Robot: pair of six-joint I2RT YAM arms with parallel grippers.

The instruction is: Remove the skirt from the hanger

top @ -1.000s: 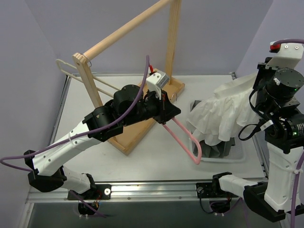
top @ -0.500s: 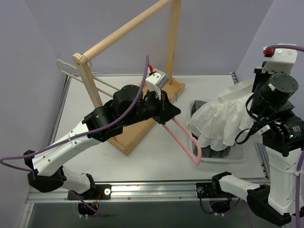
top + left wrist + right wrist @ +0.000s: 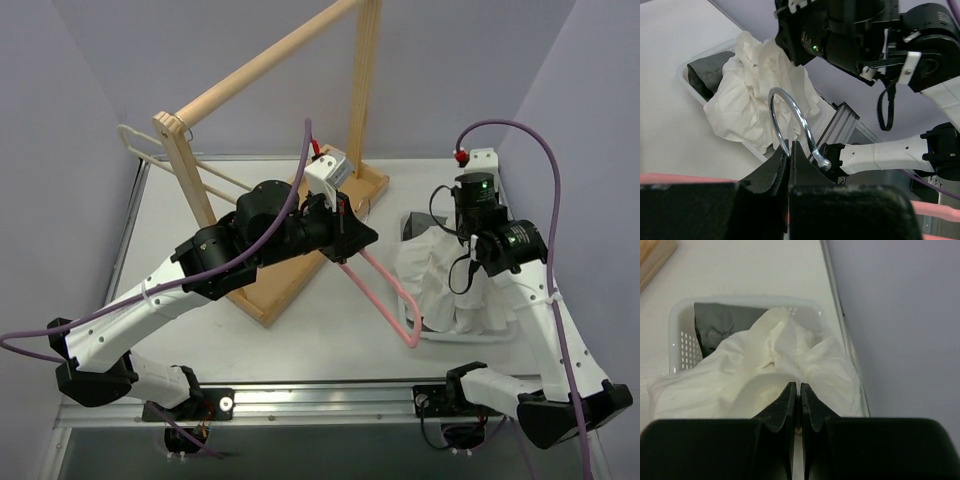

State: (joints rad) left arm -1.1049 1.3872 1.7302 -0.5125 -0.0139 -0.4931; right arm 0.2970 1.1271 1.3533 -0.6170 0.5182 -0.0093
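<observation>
Left hand (image 3: 790, 150) grips the pink hanger (image 3: 690, 178); right hand (image 3: 800, 390) pinches the skirt (image 3: 790, 355) over the basket (image 3: 740, 299) at the right edge of the tabletop (image 3: 300, 330). Release only once cloth settles inside.

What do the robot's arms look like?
Both the left arm and right arm have white tube-shaped links and round black joints. A purple cable loops along each. The jaws are black wedges, and a small green light glows on the right arm.
</observation>
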